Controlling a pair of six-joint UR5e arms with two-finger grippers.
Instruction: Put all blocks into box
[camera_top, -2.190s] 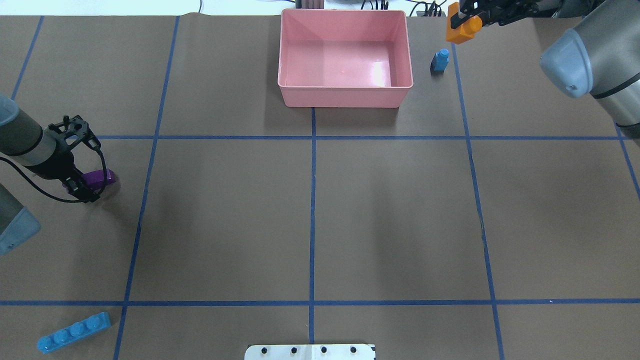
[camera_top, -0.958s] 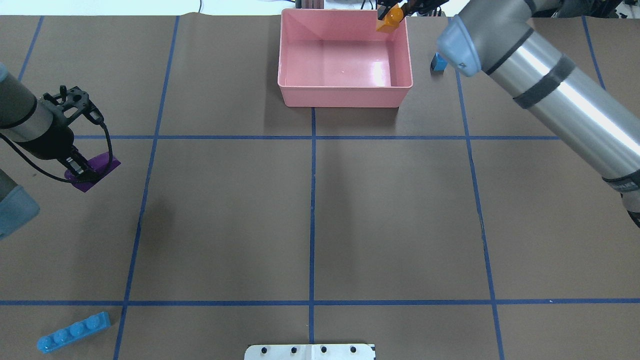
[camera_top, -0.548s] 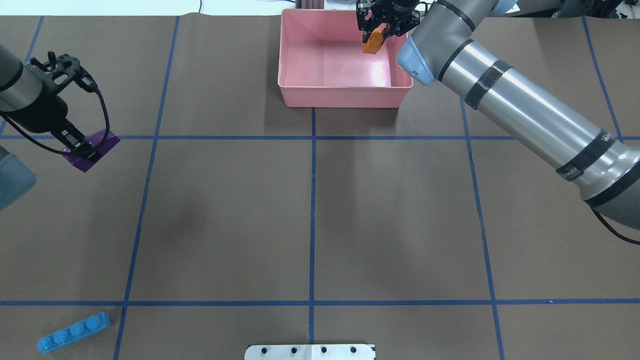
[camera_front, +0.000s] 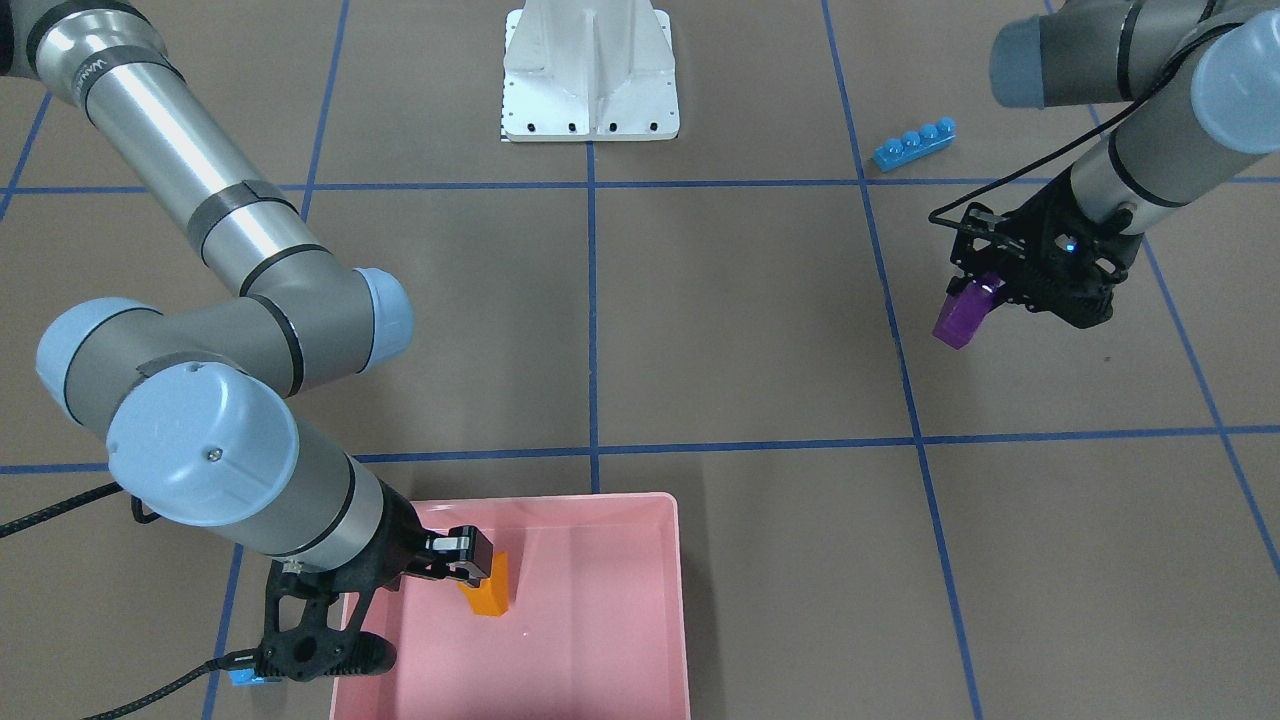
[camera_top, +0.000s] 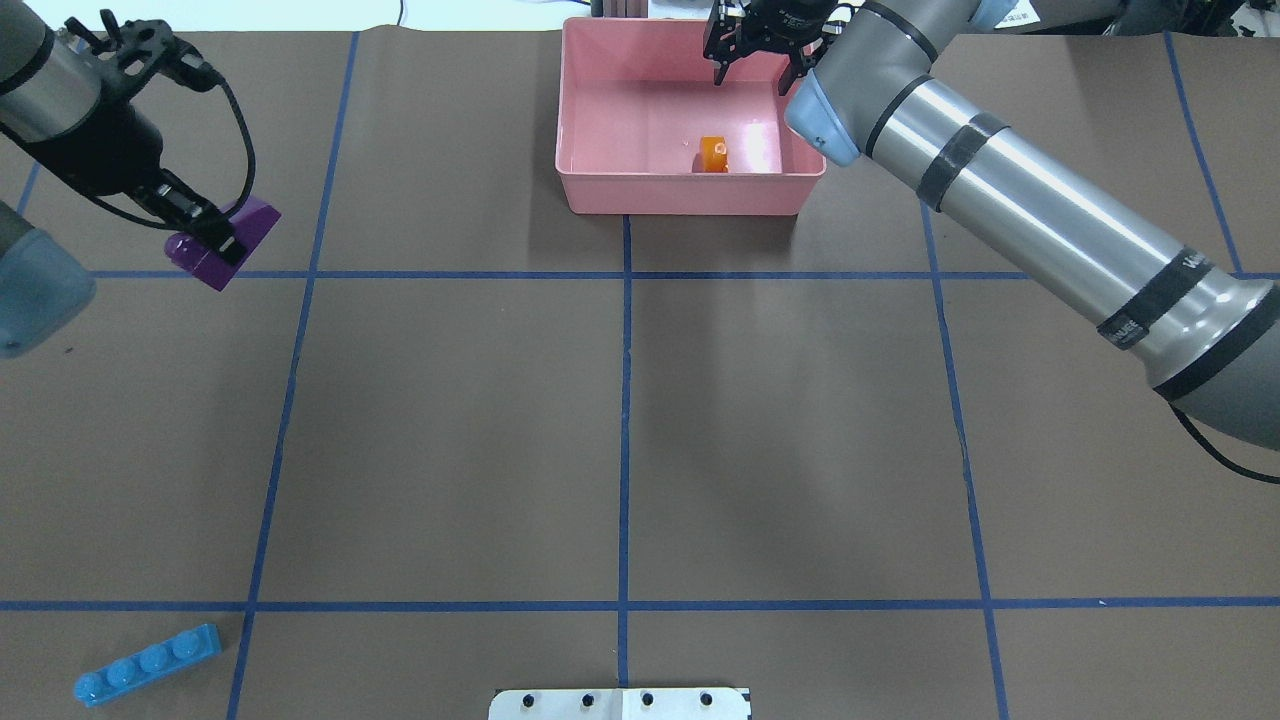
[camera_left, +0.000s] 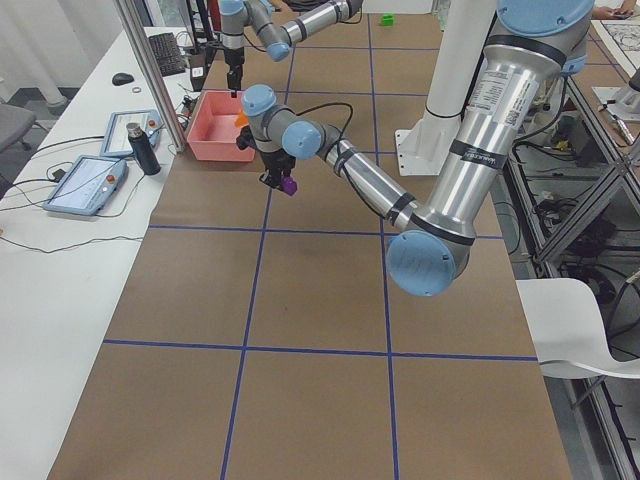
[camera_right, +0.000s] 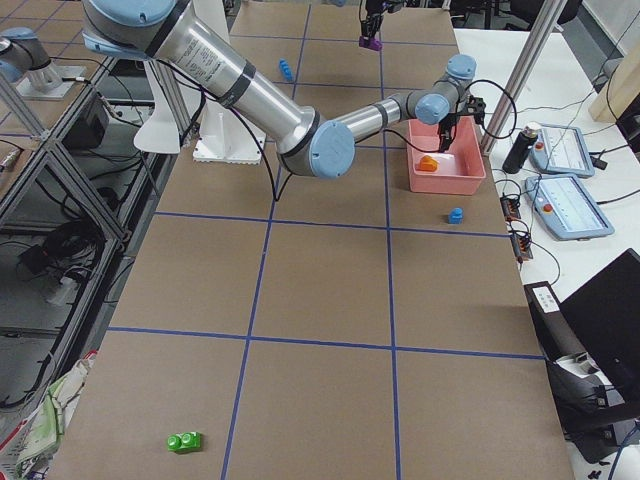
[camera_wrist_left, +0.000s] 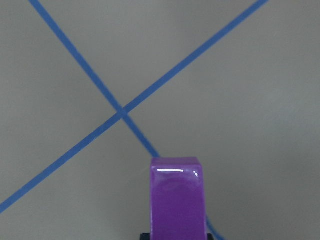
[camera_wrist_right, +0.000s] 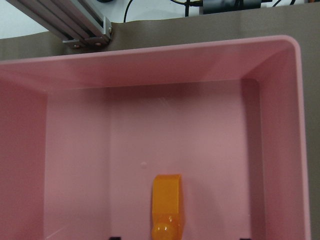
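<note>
The right claw hangs open above the box containing the orange brick; the left claw grips the purple brick by one end, well apart from the box, and slippage could drop it onto the tabletop.

Brown table gridded with blue tape; white desk alongside holds tablets.

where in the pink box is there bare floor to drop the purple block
The pink box is bare across its left half, from the left wall to the orange block. Crowded on the right: the orange block lies there, with the open right gripper over the far right corner.
</note>
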